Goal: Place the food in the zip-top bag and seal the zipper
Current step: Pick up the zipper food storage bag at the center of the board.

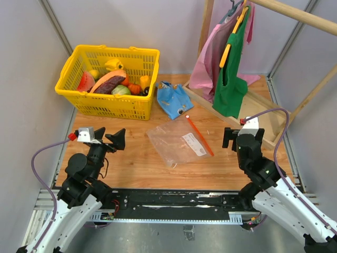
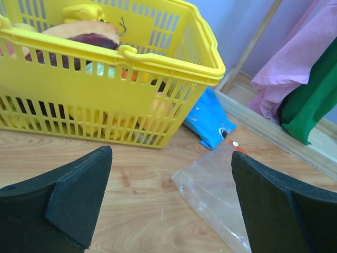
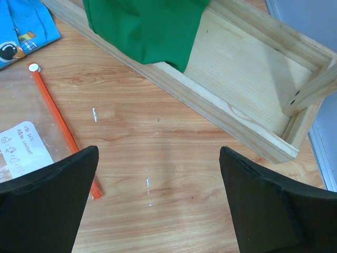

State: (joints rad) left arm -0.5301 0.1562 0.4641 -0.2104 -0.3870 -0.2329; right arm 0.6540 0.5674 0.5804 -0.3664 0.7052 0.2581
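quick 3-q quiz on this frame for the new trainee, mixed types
1. True or false: the zipper runs along the edge of the zip-top bag nearer the right arm.
2. The food is: A) in the yellow basket B) in the zip-top bag C) loose beside the zip-top bag.
3. Fill in: the left pincer and right pincer are both ____.
Key: 1 true; 2 A; 3 open.

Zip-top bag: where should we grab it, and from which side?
Probably the zipper strip, near its middle, with the right gripper coming down from above on the right. The zip-top bag lies flat on the table, so the thin film gives little to pinch. The strip looks like its one firmer ridge, and that edge faces the right arm.
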